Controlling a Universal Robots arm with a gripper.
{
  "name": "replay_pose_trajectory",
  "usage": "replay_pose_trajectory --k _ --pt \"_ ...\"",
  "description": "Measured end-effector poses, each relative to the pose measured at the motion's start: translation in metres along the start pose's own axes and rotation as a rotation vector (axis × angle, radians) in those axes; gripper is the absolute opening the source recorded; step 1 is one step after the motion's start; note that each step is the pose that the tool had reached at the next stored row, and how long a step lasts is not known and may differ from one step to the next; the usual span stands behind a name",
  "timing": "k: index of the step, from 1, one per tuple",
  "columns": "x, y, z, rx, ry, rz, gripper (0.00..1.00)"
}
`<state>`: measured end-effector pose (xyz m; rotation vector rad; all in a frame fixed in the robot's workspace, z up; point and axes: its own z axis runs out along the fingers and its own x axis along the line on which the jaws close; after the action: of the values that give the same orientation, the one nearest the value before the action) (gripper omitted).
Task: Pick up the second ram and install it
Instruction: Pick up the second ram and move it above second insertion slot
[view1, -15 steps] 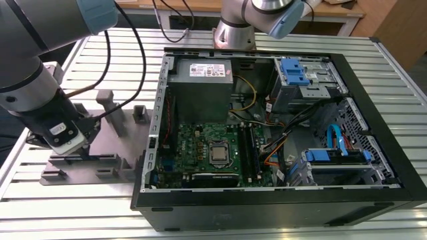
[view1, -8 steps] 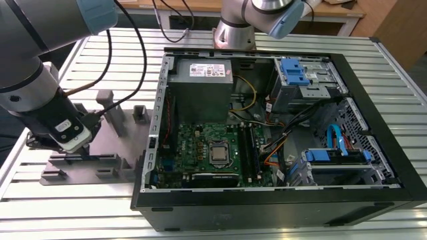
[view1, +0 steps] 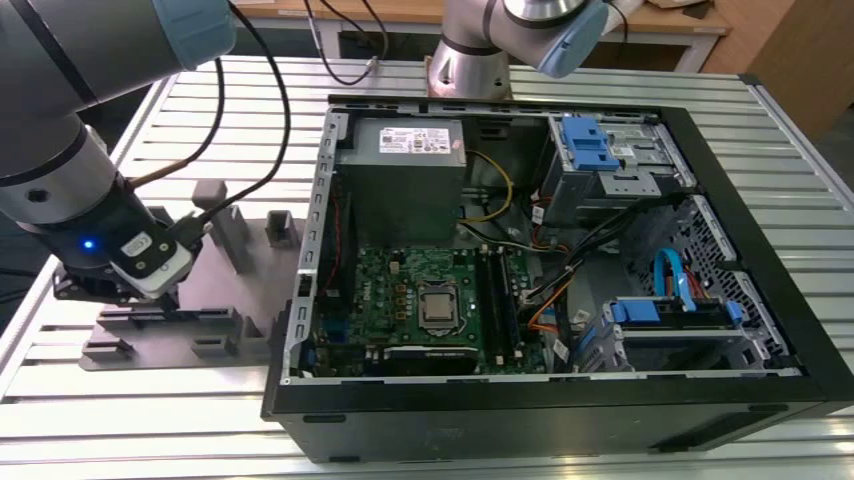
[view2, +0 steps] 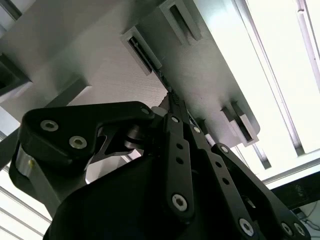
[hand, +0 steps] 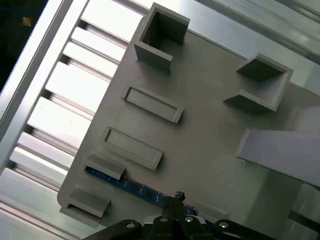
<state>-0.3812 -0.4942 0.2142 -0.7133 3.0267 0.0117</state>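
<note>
Blue 2nd ram (hand: 134, 187) pinched btwn gripper's (hand: 178, 195) near-shut jaws.

Even bright light; table slats (view2: 280, 50) glare white in second wrist view; computer case (view1: 534, 410) interior shadowed.

Robotics lab or workshop, slatted aluminium table (view1: 200, 420), robot arm (view1: 67, 150) above it, second arm's base (view1: 467, 65) at its far edge, open PC case (view1: 747, 400) lying flat with bare motherboard (view1: 400, 280), grey fixture tray (view1: 227, 290) beside it, trailing cables (view1: 267, 90), wooden bench (view1: 400, 10) behind.
</note>
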Motion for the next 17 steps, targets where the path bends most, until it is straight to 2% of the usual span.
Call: replay_pose_trajectory --k 2,17 --pt "0.0 0.0 0.0 -0.0013 0.0001 -0.041 0.07" --pt "0.0 0.0 0.0002 -0.0083 0.0 -0.253 0.07"
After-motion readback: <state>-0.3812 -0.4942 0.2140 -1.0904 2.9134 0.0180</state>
